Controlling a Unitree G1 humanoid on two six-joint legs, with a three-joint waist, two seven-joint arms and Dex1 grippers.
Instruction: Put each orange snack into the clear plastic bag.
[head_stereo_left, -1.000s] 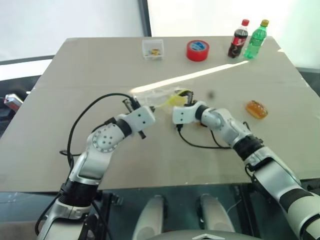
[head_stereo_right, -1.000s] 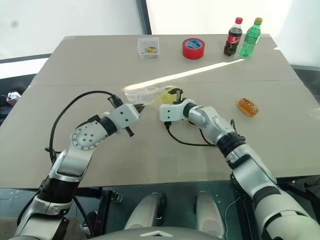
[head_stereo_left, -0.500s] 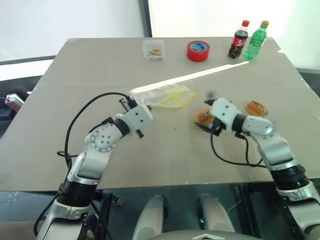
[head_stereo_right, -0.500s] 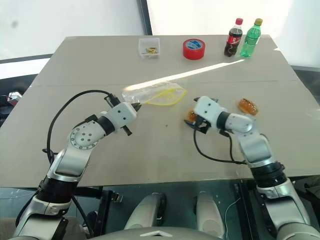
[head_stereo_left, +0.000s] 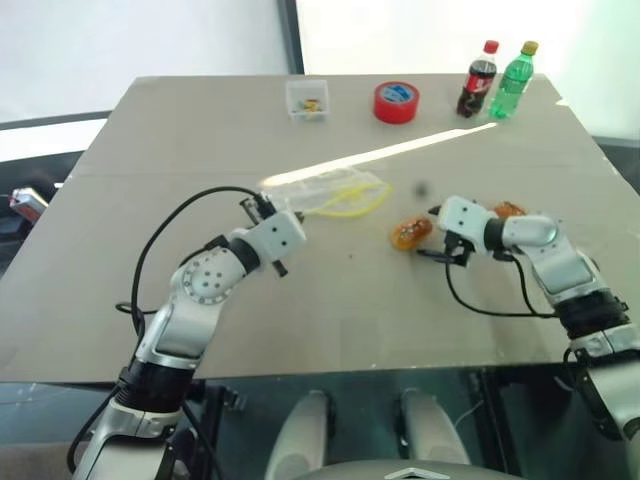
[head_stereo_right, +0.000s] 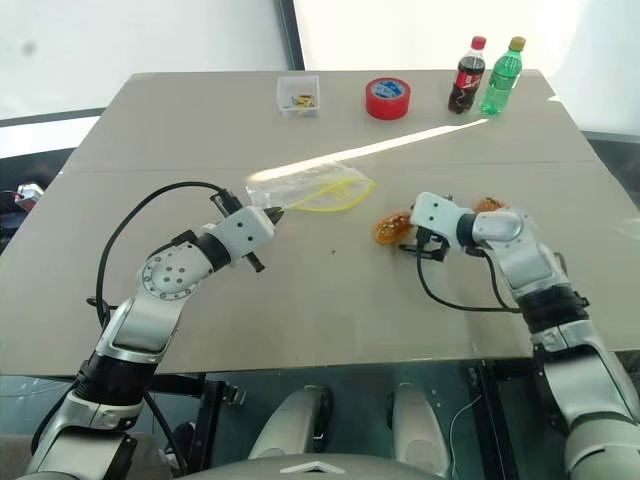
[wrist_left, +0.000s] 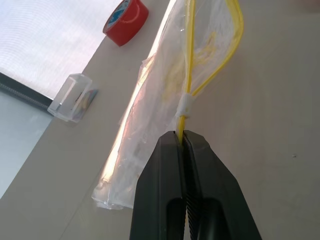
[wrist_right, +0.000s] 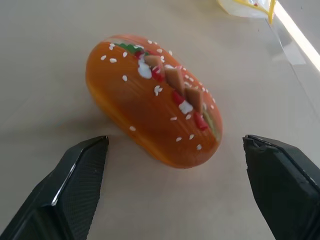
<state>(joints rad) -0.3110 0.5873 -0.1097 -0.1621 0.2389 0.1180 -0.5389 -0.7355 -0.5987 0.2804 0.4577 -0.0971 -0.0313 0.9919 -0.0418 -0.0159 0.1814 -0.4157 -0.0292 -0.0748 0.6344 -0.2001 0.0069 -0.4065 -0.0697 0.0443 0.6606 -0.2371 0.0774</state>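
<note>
L fingers (wrist_left: 182, 137) pinch bag (wrist_left: 175, 80) strip; R fingers (wrist_right: 175, 185) wide open, 2nd snack (head_stereo_left: 508, 210) half hidden

The second orange snack (head_stereo_left: 508, 210) was largely hidden behind the right tool's (head_stereo_left: 437, 232) white housing, so only its far edge could be seen. The contents of the small clear box (head_stereo_left: 306, 99) at the far side of the desk (head_stereo_left: 200, 130) were too small to be identified. The labels of the two bottles (head_stereo_left: 494, 79) at the far right could not be read. In the right wrist view, the clear plastic bag (wrist_right: 247, 7) was cut off by the picture's edge. In the left wrist view, the red tape roll (wrist_left: 126, 22) was cut off likewise, and the bag's gripped yellow strip (wrist_left: 182, 122) was hidden between the closed fingers (wrist_left: 167, 170) of the left tool.
</note>
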